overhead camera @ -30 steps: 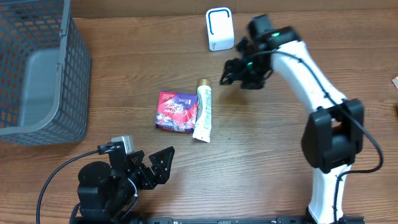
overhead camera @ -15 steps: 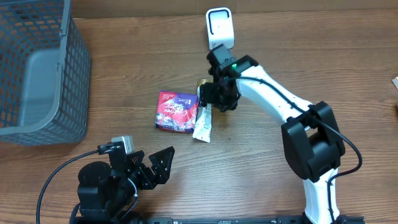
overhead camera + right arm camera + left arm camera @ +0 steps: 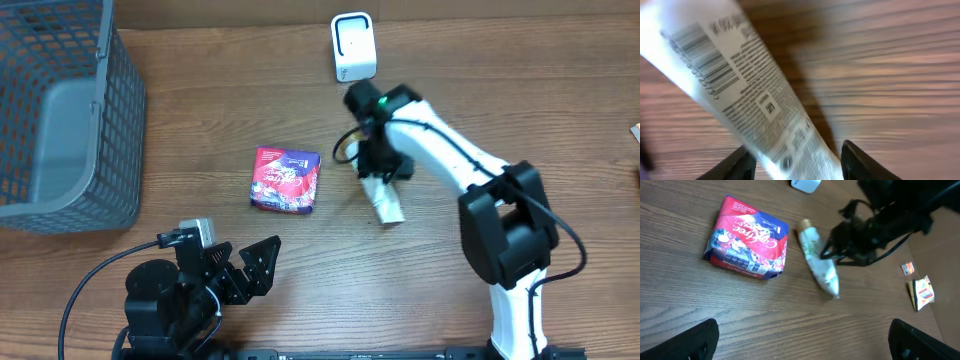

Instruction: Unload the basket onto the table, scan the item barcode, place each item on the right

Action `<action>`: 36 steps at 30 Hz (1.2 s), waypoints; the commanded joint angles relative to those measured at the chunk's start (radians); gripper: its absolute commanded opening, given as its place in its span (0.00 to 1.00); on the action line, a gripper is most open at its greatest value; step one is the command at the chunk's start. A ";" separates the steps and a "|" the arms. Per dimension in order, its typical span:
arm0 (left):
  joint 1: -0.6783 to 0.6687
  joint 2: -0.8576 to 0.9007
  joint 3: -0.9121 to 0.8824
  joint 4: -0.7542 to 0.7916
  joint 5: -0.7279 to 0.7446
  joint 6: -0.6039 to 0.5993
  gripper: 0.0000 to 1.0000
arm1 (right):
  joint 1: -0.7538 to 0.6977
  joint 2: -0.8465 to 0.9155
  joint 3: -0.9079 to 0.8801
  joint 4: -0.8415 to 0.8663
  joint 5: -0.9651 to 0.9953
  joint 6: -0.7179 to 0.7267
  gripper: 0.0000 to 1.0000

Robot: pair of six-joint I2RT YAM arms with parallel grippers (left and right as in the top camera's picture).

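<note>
A white toothpaste tube (image 3: 385,203) hangs tilted just above the wooden table, right of centre. My right gripper (image 3: 375,168) is shut on its upper part. The right wrist view shows the tube (image 3: 740,85) blurred between my fingers (image 3: 795,160), its barcode (image 3: 702,62) facing the camera, its shadow on the wood beneath. From the left wrist, the tube (image 3: 819,262) shows beside the dark right arm. A white scanner with a blue ring (image 3: 353,47) stands at the back, beyond the tube. My left gripper (image 3: 245,265) rests open at the front left, nothing in it (image 3: 802,340).
A red and purple Carefree packet (image 3: 285,180) lies left of the tube, also in the left wrist view as the packet (image 3: 747,237). A grey wire basket (image 3: 125,120) fills the back left corner. Small orange wrappers (image 3: 922,291) lie at the far right.
My right gripper swung from near the scanner down to the tube beside the packet, closed on it, then carried it right and lifted it. The left arm stayed still.
</note>
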 commanded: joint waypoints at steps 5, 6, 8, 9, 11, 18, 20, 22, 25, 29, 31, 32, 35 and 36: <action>0.004 -0.004 0.006 0.001 0.007 -0.010 1.00 | -0.035 -0.001 0.091 -0.034 -0.030 -0.379 0.58; 0.004 -0.004 0.006 0.001 0.007 -0.010 1.00 | -0.026 -0.001 0.087 -0.027 -0.028 -0.405 0.61; 0.004 -0.004 0.006 0.001 0.007 -0.010 1.00 | -0.006 -0.001 0.085 -0.018 -0.023 -0.442 0.70; 0.004 -0.004 0.006 0.001 0.007 -0.010 1.00 | 0.009 -0.001 0.079 -0.006 -0.004 -0.443 0.74; 0.004 -0.004 0.006 0.001 0.007 -0.010 1.00 | 0.030 -0.001 0.067 0.005 0.051 -0.442 0.80; 0.004 -0.004 0.006 0.001 0.007 -0.010 1.00 | 0.096 0.000 -0.050 0.100 0.187 -0.440 0.92; 0.004 -0.004 0.006 0.001 0.007 -0.010 1.00 | 0.103 0.000 -0.070 0.123 0.234 -0.437 0.92; 0.004 -0.004 0.006 0.001 0.007 -0.010 1.00 | 0.103 0.000 -0.097 0.154 0.272 -0.430 0.92; 0.004 -0.004 0.006 0.001 0.007 -0.010 1.00 | 0.103 0.000 -0.129 0.185 0.269 -0.407 0.89; 0.004 -0.004 0.006 0.001 0.007 -0.010 1.00 | 0.103 0.000 -0.153 0.201 0.270 -0.390 0.75; 0.004 -0.004 0.006 0.001 0.007 -0.010 1.00 | 0.103 0.000 -0.153 0.204 0.269 -0.347 0.58; 0.004 -0.004 0.006 0.001 0.007 -0.010 1.00 | 0.103 0.000 -0.152 0.203 0.269 -0.325 0.55; 0.004 -0.004 0.006 0.001 0.007 -0.010 1.00 | 0.103 -0.001 -0.142 0.196 0.259 -0.271 0.42; 0.004 -0.004 0.006 0.001 0.007 -0.010 1.00 | 0.102 -0.001 -0.129 0.187 0.233 -0.271 0.38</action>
